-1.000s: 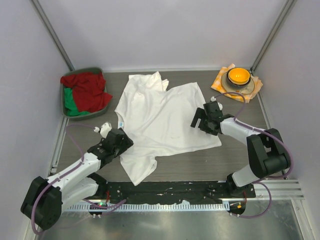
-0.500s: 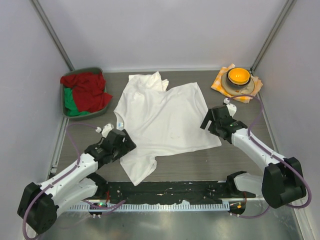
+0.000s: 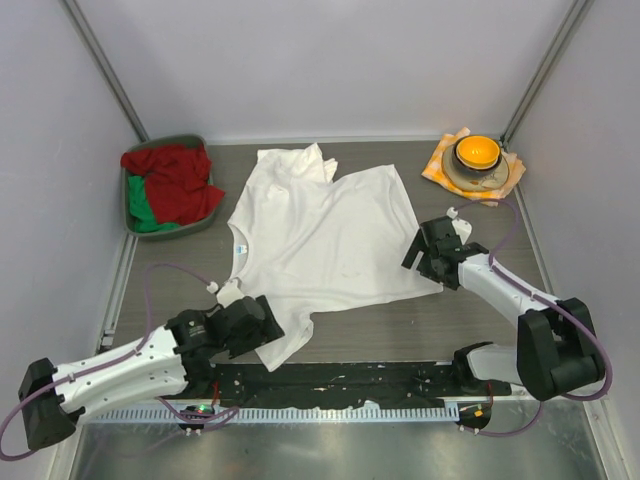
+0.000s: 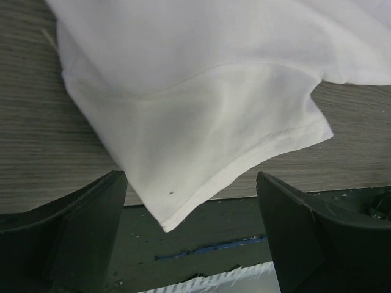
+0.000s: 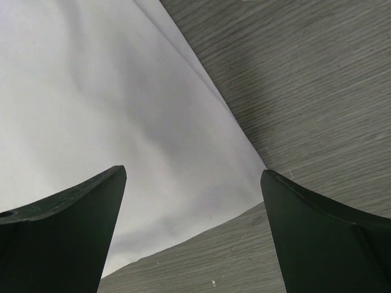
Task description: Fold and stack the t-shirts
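Note:
One white t-shirt (image 3: 325, 235) lies spread flat in the middle of the table, with one sleeve (image 3: 285, 335) reaching the front edge. My left gripper (image 3: 266, 330) is open and empty, low at that sleeve. In the left wrist view the sleeve (image 4: 195, 122) lies ahead of the open gripper (image 4: 192, 244), and its corner overhangs the dark front strip. My right gripper (image 3: 420, 260) is open and empty at the shirt's lower right corner. In the right wrist view the shirt's corner (image 5: 122, 122) lies between the spread fingers (image 5: 317, 238).
A grey-green bin (image 3: 130, 225) with red and green cloths stands at the back left. An orange bowl (image 3: 477, 152) on a checked cloth (image 3: 432, 168) sits at the back right. A black rail (image 3: 340, 378) runs along the front edge.
My left arm has drawn back toward the front edge and shifted right along the sleeve. My right gripper has moved off the shirt's body, right and down to its lower right corner.

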`<control>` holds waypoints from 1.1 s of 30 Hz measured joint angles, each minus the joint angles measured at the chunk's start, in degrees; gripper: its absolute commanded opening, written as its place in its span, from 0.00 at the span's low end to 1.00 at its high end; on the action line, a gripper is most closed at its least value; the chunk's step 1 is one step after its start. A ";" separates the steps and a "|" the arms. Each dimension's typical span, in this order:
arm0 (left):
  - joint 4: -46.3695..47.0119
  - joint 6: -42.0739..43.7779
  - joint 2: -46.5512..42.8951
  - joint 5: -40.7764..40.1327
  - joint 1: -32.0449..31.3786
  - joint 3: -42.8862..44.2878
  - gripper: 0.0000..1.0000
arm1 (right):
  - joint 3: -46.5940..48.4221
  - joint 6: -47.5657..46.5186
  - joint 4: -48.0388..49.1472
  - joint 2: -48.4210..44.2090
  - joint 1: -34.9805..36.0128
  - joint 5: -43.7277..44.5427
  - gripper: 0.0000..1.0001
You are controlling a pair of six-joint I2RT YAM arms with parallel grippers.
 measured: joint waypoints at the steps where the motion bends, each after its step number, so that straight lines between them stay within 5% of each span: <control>1: -1.40 -1.03 -1.46 -0.11 -0.26 -0.68 0.90 | -0.17 0.09 0.00 0.07 -0.07 -0.04 0.98; 7: -7.43 -3.06 -6.19 0.28 -0.55 -1.88 0.78 | -0.26 0.46 0.07 0.07 -0.35 -0.50 0.99; 23: -0.87 -2.62 7.56 3.52 -6.58 -1.20 0.57 | -1.44 0.52 0.98 0.07 -0.35 -1.86 0.98; 31: 2.43 -4.70 12.55 3.56 -10.60 -0.31 0.04 | -2.21 0.55 1.55 0.83 -0.37 -1.97 0.98; 33: 2.93 -5.49 12.74 3.43 -10.84 -0.57 0.00 | -2.27 0.55 1.66 0.83 -0.50 -1.97 0.98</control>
